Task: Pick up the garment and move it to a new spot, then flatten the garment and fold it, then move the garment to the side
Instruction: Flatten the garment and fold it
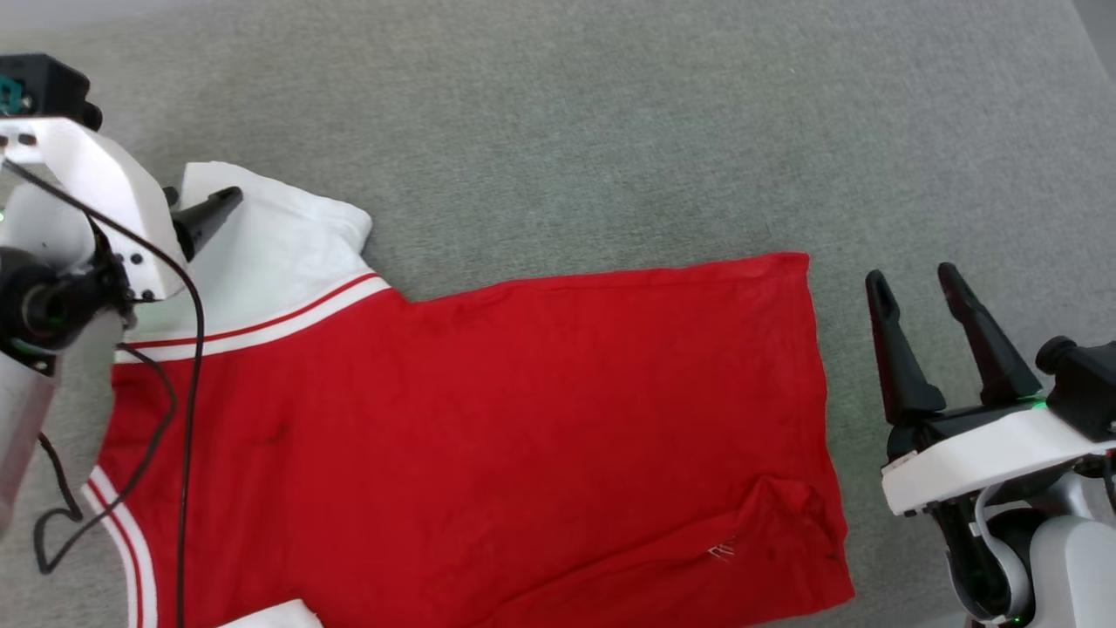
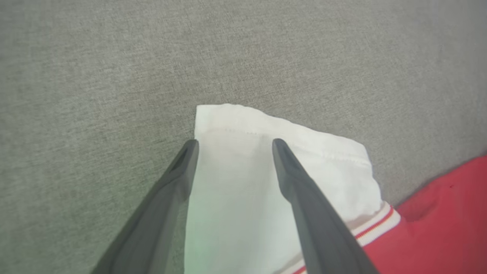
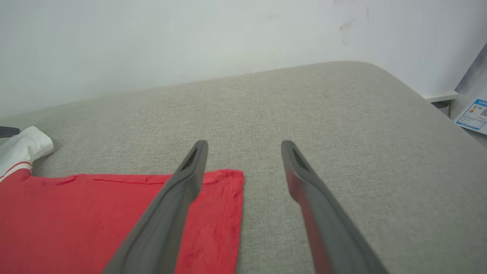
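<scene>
Garment (image 1: pixel 488 419) flat; L end effector (image 2: pixel 233 142) apart over white sleeve (image 2: pixel 236 190); R end effector (image 3: pixel 243 142) apart; sticker (image 3: pixel 471 116) txt illegible.

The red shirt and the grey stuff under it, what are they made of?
The red short-sleeved shirt looks like soft, matte knit cloth: it wrinkles and has stitched hems. The grey surface under it looks like dull, speckled woven fabric, maybe padded.
</scene>
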Controlling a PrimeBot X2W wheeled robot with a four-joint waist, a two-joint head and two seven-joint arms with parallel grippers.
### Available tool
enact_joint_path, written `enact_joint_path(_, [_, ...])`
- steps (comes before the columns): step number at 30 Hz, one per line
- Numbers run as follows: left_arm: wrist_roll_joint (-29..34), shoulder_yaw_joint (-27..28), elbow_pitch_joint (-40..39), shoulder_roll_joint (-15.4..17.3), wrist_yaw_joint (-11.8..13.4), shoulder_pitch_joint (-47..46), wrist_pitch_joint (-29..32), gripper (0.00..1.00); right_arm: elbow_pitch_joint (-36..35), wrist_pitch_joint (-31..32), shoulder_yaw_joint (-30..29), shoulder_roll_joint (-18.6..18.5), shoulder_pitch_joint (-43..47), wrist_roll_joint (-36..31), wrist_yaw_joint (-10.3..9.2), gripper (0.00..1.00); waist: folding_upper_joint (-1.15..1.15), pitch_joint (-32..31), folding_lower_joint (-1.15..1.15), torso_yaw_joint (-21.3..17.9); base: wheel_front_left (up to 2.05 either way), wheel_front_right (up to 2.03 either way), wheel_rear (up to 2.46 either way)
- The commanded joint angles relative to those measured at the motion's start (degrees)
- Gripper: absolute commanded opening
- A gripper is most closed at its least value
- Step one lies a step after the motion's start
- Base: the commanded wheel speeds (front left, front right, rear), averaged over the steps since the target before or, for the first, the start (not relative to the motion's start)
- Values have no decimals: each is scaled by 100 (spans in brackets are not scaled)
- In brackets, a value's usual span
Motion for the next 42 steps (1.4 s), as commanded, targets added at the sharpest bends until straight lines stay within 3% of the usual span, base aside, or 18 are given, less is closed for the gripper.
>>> enact_joint_path(1, [-16,-44,74,53,33,-129,202,100,57,-56,27,16,-108,63,-5,100,0,115,-1,-115,0,0,0])
enact_joint_path(9, [-231,-555,542,-51,150,-102,1689,100,310,-220,154,17,-172,258,-5,100,0,284,-1,-318,0,0,0])
enact_joint_path(10, [-276,-584,586,-119,168,-56,1772,78,340,-222,151,16,-171,287,-5,100,0,294,-1,-335,0,0,0])
enact_joint_path(11, [-312,-608,622,-197,181,-15,1826,45,363,-229,156,16,-173,314,-5,100,0,302,-1,-351,0,0,0])
enact_joint_path(12, [-360,-633,694,-323,196,65,1805,0,410,-218,163,16,-178,365,-5,100,0,312,-1,-370,0,0,0])
enact_joint_path(23, [-189,-333,907,-383,16,-86,673,0,986,447,111,-12,-386,685,-5,100,0,33,-1,-160,0,0,0])
enact_joint_path(31, [-143,-175,644,-528,-84,-115,-55,0,1970,1417,370,-656,-1173,1009,-4,100,0,-291,-1,315,0,0,0])
enact_joint_path(38, [-55,-249,93,-581,-83,-41,-229,0,2472,2740,666,-1193,-1825,1101,-5,100,0,-265,-1,736,0,0,0])
enact_joint_path(42, [-106,-266,-203,-574,-53,33,-157,0,2745,3170,876,-1375,-2088,1097,-5,100,0,-186,-1,888,0,0,0])
